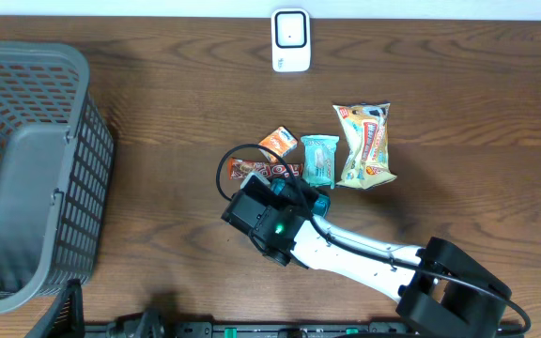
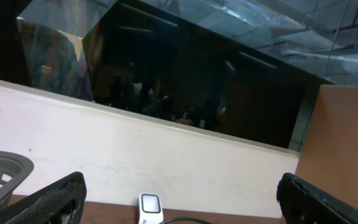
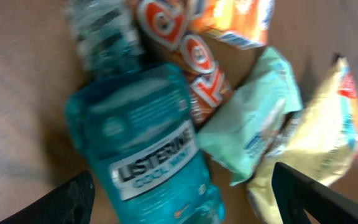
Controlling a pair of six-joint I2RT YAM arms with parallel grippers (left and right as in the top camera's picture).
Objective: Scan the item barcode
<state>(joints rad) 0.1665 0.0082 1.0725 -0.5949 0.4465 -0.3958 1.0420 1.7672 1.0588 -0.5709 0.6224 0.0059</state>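
right wrist view: right claw (image 3: 190, 198) spread wide, gripping nothing, listerine bottle (image 3: 143, 146) between its jaws; likely the pickup step, next clench squarely on the bottle

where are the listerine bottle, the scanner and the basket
listerine bottle (image 3: 154, 155): right wrist view, on its label
scanner (image 1: 291, 40): overhead view, middle of its white face
basket (image 1: 92, 197): overhead view, on its right mesh wall
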